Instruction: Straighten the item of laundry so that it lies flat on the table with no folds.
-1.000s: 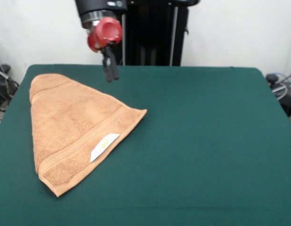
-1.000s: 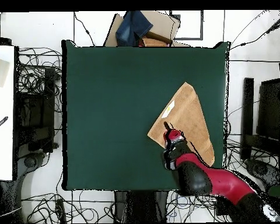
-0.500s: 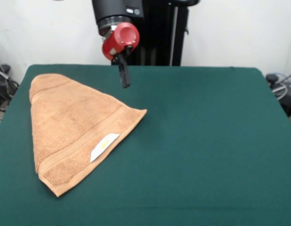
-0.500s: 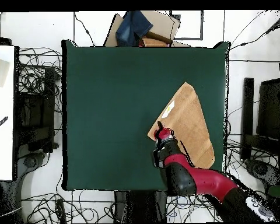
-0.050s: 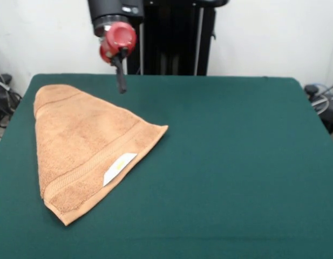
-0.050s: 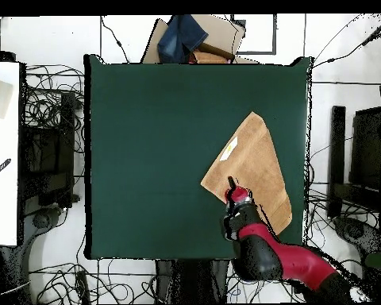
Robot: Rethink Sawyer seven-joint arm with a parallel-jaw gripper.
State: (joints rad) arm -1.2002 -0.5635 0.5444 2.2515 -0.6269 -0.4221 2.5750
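Partly folded, the towel [image 5: 85, 148] hides its underside; the fingers' [image 5: 121, 82] gap is unclear.

Light orange-tan towel [image 5: 85, 145] with woven border bands, white label [image 5: 119, 168] carrying a yellow mark, dark green surface [image 5: 236, 162] underneath, red-and-black end effector [image 5: 121, 86] above

text: none legible | towel label [image 5: 119, 168]: white with yellow mark, no readable print
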